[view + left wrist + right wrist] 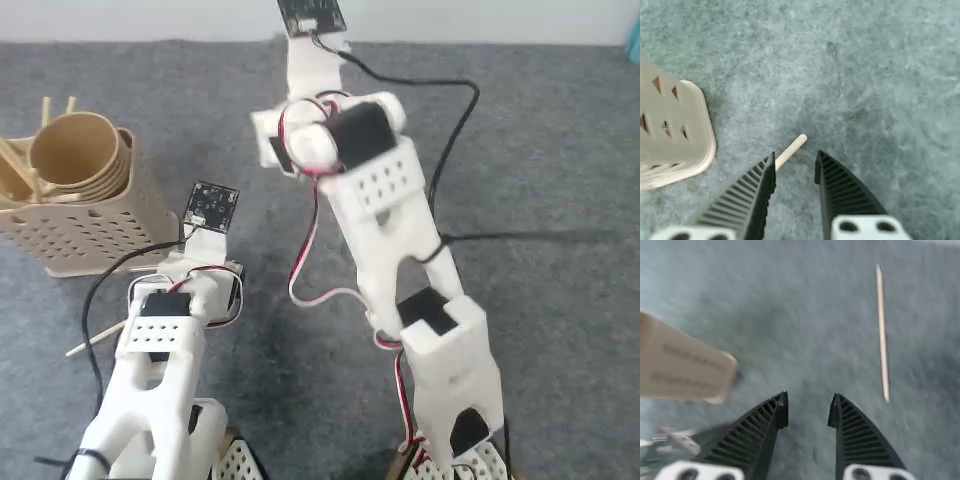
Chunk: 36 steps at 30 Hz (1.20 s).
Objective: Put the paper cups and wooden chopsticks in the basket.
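The beige perforated basket (90, 225) stands at the back left with stacked paper cups (78, 150) and a few wooden chopsticks (45, 110) upright inside it. My left gripper (794, 167) is open just above the carpet beside the basket's corner (675, 130). A loose chopstick (791, 148) lies on the carpet; one end shows between the jaws, and the rest runs under one finger. In the high view it pokes out (95, 340) beside the left arm (165, 330). My right gripper (809, 407) is open and empty over the carpet. Another chopstick (882, 330) lies ahead of it, off to one side.
Grey carpet covers the table. The right arm (385, 210) stretches up the middle toward the back edge, trailing a black cable (455, 130). The basket's side (685, 370) shows in the right wrist view. Open carpet lies to the right of the arms.
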Each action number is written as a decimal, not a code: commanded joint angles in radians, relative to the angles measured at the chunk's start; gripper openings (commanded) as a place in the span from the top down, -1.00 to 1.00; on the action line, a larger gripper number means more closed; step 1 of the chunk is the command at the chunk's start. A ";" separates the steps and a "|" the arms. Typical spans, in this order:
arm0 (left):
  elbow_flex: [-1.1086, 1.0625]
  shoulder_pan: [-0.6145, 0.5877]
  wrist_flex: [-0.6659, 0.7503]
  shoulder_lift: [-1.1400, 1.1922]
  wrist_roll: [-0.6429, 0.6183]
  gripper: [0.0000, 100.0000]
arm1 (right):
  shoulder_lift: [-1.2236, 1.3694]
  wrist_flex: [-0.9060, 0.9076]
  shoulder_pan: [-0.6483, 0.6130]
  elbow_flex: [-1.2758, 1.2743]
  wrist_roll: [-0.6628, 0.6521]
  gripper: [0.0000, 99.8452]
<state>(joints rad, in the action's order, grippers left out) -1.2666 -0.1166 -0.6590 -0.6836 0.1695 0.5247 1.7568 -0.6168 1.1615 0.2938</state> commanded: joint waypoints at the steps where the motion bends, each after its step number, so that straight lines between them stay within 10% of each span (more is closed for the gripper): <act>1: 0.045 0.015 -0.008 -0.009 0.025 0.76 | -0.021 -0.013 0.038 -0.160 -0.017 0.71; 16: 0.047 0.011 0.000 -0.009 0.025 0.76 | 0.369 -0.639 0.180 -0.305 -0.015 0.71; 36: 0.045 0.012 0.012 -0.009 0.025 0.76 | 0.507 -0.688 0.243 -0.305 -0.015 0.71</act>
<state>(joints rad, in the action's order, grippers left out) -1.2666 -0.1089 -0.6590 -0.6836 0.1834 1.0173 1.1047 -0.3821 0.8424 0.2877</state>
